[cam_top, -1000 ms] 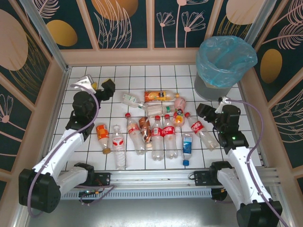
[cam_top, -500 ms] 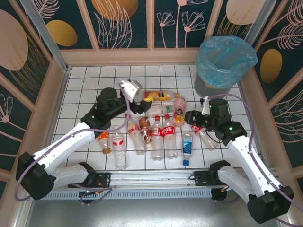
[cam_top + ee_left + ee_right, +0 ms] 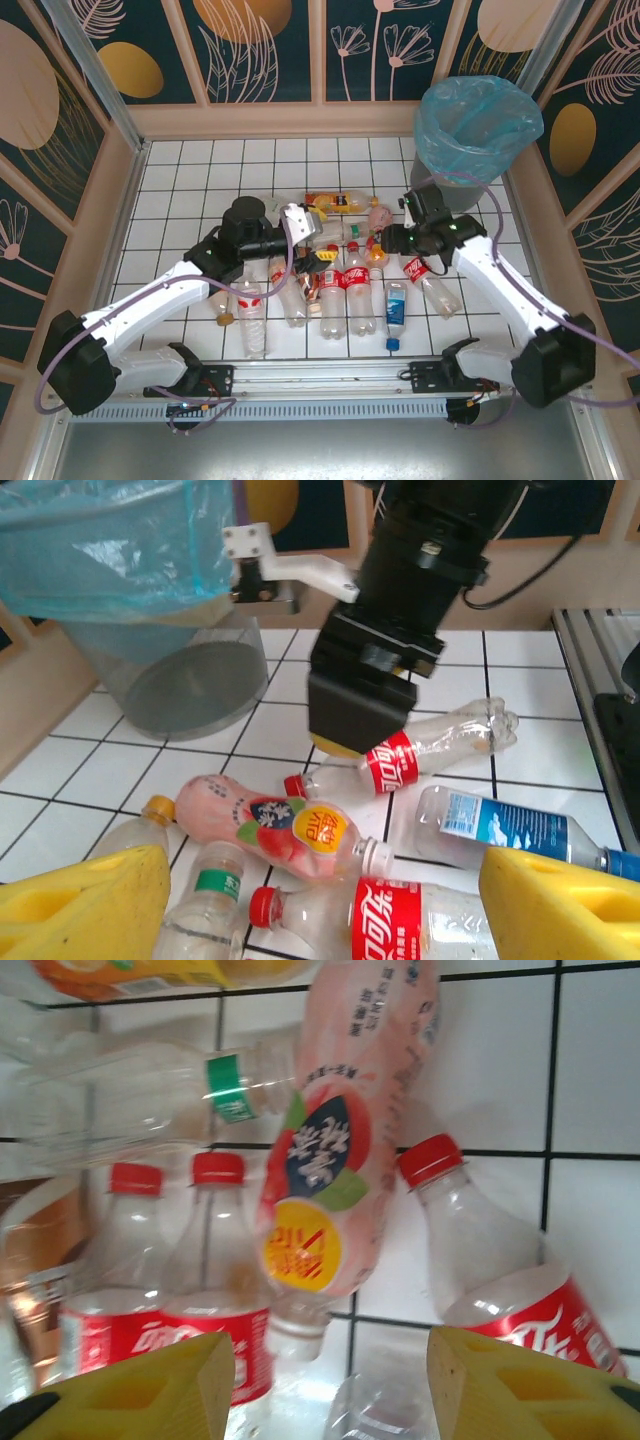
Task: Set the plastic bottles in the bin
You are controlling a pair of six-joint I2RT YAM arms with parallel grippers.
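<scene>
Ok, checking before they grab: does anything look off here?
The right gripper hangs open over the pink bottle, and the left gripper, also open, faces that same bottle with the right one close ahead. Aimed at one spot, they could clash. Nothing looks spilled.

Grey bin with pale-blue liner, near it a pink bottle with yellow roundel, red-labelled clear bottles, white black-gridded table

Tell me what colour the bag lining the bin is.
Translucent light blue bag, over a grey bin; it shows best in the top external view.
</scene>
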